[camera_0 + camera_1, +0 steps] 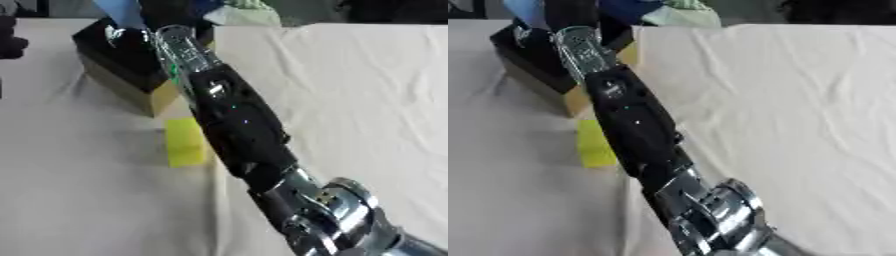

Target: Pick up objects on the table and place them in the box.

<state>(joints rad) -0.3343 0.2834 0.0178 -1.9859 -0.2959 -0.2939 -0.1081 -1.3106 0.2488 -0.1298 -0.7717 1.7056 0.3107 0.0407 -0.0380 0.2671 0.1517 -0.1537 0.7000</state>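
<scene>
1. The robot's right arm reaches from the lower right up to the box in the upper left.
2. Its right hand is over the box, but whether the fingers are open or closed cannot be told.
3. A yellow block lies on the table, just below the box.
4. This looks like the drop step.
5. Next, the yellow block likely needs picking up.

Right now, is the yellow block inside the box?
No, the yellow block lies on the white tablecloth beside the box, partly hidden by the right arm.
</scene>
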